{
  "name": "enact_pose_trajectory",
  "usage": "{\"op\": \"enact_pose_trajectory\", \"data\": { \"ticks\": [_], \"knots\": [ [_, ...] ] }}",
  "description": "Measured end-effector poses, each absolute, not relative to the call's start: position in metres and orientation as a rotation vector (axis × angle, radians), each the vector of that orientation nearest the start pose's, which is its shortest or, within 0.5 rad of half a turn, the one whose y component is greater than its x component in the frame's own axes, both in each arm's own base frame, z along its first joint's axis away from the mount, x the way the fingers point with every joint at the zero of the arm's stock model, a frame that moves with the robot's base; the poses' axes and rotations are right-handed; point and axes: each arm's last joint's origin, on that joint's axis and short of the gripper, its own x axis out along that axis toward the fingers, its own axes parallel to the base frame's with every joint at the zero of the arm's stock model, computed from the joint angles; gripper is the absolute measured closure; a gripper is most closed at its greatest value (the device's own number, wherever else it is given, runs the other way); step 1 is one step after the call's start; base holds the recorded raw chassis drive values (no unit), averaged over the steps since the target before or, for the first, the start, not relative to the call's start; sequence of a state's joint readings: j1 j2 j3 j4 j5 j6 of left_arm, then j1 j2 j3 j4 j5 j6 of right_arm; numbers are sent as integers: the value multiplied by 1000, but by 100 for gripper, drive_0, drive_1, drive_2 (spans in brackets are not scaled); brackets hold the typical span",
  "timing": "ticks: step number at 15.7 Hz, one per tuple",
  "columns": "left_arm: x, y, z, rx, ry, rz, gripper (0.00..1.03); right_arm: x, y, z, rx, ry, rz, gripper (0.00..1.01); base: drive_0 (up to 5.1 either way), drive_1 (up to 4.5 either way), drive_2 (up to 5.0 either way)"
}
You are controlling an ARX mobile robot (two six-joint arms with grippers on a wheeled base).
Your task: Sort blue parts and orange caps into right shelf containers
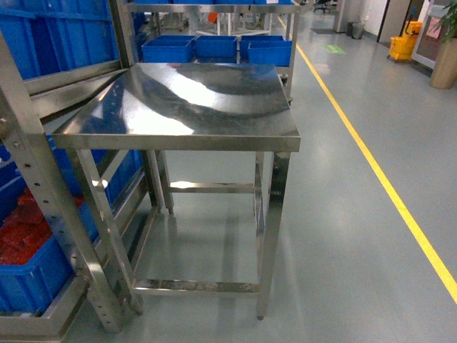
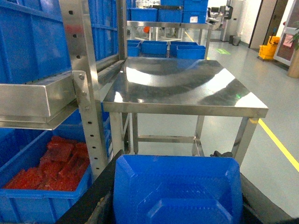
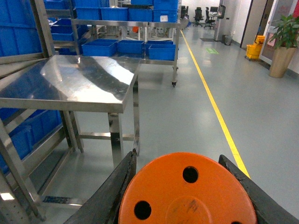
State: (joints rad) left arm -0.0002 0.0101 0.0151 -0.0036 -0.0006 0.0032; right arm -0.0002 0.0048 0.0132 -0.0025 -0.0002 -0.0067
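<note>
In the left wrist view my left gripper is shut on a blue part, a blocky piece with a stepped, ribbed face that fills the gap between the black fingers. In the right wrist view my right gripper is shut on an orange cap, a round disc face with small holes, pressed between both black fingers. Neither gripper shows in the head view. Bright blue crates stand on a low shelf behind the steel table.
A steel rack on the left holds blue crates; one is filled with red pieces. A yellow floor line runs along the right. A yellow mop bucket and a planter stand far right.
</note>
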Motion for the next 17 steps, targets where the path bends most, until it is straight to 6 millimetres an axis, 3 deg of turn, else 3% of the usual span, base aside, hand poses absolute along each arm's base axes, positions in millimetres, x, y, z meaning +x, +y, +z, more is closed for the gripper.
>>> {"op": "enact_pose_trajectory", "data": {
  "ticks": [9, 17],
  "knots": [
    [97, 0, 167, 4, 4, 0, 59, 97, 0, 167, -7, -1, -2, 56, 1, 434, -432],
    [97, 0, 167, 3, 3, 0, 59, 97, 0, 167, -7, -5, -2, 56, -475, 93, 375]
  ]
}}
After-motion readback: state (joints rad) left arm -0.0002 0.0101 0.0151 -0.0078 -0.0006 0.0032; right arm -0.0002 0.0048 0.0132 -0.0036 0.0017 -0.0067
